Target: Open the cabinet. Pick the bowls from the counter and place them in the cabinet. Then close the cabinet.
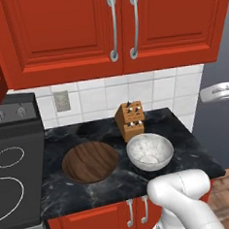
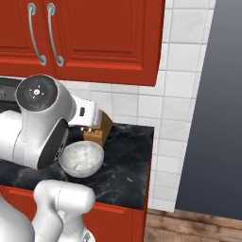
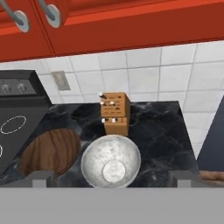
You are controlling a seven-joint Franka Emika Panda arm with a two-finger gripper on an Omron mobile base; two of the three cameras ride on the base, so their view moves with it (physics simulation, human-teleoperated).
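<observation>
- Two doors of the cabinet are shut, their long silver handles side by side at the centre; opening it, the first step, looks not yet done.
- One black marble surface carries everything, between the stovetop along its left edge and open floor past its right edge.
- Both bowls sit on the surface, neither in the cabinet: the wood-grain bowl lies toward the left edge near the stovetop, and the marbled grey-white bowl just beside it toward the middle, closer to the front edge than the back.
- One knife block stands near the back edge, close behind the grey-white bowl; whether they touch I cannot tell.
- Claw: spread wide and empty, its finger tips showing on either side of the grey-white bowl in the hand view, above it rather than around it, by my judgement.
- All remains: open the doors, move each bowl to the shelf, close up.
</observation>
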